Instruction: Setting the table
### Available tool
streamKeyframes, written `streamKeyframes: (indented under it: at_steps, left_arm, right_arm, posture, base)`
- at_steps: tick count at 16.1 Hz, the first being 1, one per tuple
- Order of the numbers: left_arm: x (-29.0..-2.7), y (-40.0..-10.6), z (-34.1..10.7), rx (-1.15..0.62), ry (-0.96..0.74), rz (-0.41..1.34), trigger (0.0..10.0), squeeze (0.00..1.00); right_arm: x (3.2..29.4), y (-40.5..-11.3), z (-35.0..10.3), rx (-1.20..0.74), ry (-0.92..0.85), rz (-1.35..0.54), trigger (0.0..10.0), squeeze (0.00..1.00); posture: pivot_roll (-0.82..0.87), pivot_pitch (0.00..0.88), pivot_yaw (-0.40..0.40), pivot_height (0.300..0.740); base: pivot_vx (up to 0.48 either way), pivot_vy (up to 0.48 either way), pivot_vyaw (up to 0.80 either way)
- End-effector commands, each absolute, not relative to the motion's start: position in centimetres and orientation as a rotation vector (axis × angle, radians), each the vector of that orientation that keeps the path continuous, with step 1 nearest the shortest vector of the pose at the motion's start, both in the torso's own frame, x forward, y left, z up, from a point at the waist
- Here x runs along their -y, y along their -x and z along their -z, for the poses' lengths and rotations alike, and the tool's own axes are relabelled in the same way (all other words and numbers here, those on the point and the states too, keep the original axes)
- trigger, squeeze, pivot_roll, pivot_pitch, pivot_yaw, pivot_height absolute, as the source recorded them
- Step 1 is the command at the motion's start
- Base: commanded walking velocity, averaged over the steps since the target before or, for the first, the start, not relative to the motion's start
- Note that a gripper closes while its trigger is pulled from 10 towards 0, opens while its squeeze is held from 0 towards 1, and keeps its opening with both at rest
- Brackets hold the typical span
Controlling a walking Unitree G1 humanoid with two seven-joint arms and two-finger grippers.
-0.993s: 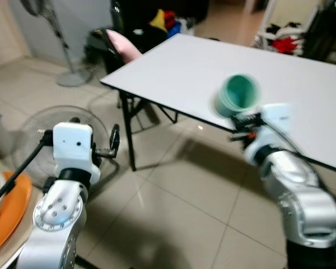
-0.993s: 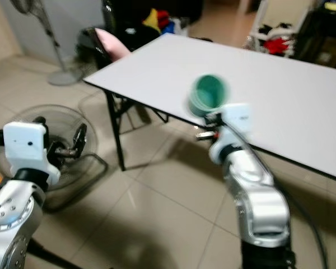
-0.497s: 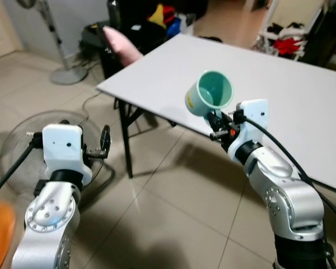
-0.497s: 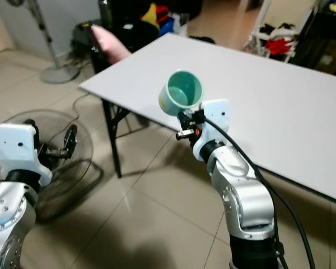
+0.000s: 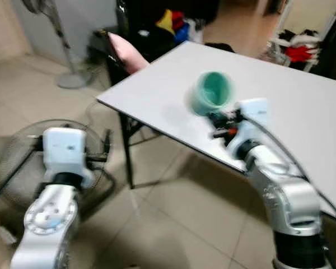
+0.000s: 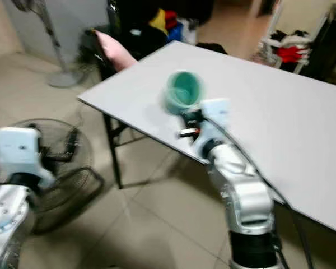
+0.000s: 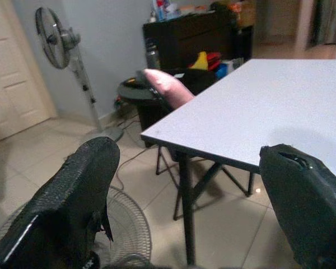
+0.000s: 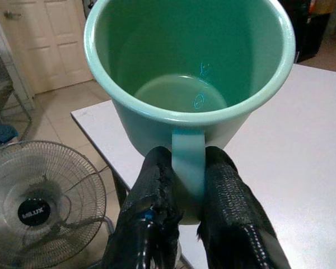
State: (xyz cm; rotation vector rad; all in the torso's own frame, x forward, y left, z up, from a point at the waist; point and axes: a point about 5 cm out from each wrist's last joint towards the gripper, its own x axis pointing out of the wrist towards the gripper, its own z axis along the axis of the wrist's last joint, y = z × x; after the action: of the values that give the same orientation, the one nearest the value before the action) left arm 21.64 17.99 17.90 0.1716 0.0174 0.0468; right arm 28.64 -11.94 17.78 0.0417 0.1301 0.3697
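Above the white surface [image 5: 173,84] near its front edge, our right hand [image 8: 191,190] pinches the green mug [image 8: 190,78] by its handle, mouth tilted toward us. Our left hand [image 7: 185,224], spread, hovers high over the tiled floor [image 5: 173,224] beside a floor fan [image 5: 22,151].

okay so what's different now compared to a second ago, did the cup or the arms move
The right gripper still pinches the green mug by its handle and has moved it a little, still above the white table near its front edge. The whole picture has shifted too, so the robot itself has moved. The left gripper stays open with nothing in it, high above the floor fan. The mug is not set down yet.
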Motion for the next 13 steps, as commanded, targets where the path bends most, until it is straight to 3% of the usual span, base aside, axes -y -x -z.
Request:
streamKeyframes:
  at_steps: [1,4,9,13]
  left_arm:
    - [-17.5,-21.69,-18.09,-0.012,-0.171,-0.022,10.0,0.0]
    - [-17.37,-21.64,-17.88,-0.02,-0.17,-0.008,10.0,0.0]
    - [-17.09,-21.58,-17.72,-0.027,-0.176,0.031,10.0,0.0]
    - [-16.93,-21.55,-17.35,-0.044,-0.184,0.077,10.0,0.0]
  right_arm:
    - [13.04,-28.82,-18.11,-0.115,-0.037,-0.327,10.0,0.0]
    - [13.11,-28.8,-17.97,-0.136,-0.02,-0.332,10.0,0.0]
    - [13.03,-28.89,-18.12,-0.148,-0.014,-0.346,10.0,0.0]
    - [12.67,-29.29,-18.51,-0.165,0.033,-0.397,10.0,0.0]
  posture:
    - [0.02,0.0,0.013,0.74]
    - [0.01,0.0,0.017,0.74]
    - [0.01,0.0,0.019,0.74]
    - [0.01,0.0,0.013,0.74]
  base:
    - [0.405,0.0,0.0]
    - [0.404,0.0,0.0]
    - [0.403,0.0,-0.79]
    - [0.284,0.0,0.0]
